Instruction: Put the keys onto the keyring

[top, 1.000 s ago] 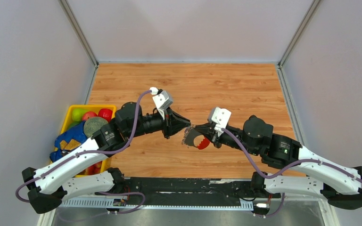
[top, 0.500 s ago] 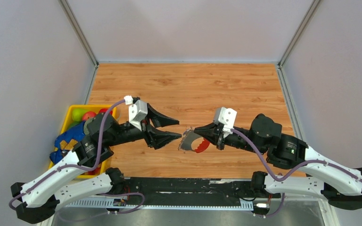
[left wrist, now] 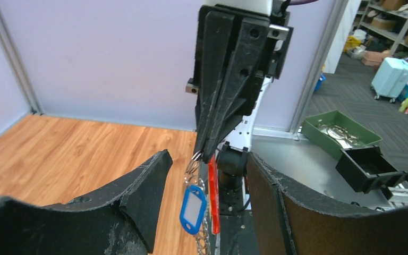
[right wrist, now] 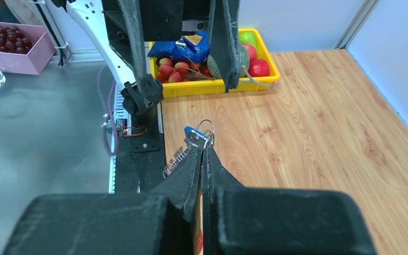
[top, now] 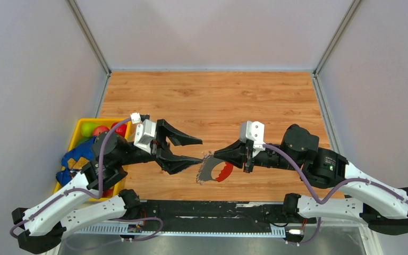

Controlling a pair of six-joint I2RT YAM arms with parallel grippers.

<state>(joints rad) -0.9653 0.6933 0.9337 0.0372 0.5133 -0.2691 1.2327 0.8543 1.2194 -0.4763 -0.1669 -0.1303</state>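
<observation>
wood counter, pale walls; yellow fruit bin at its left edge; left gripper released, right gripper grasping keyring.

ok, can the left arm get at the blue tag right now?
Probably yes. The left pincer is open and faces the blue tag, which hangs free below the shut right pincer; nothing lies between them. The red keyring hangs close beside it.
</observation>
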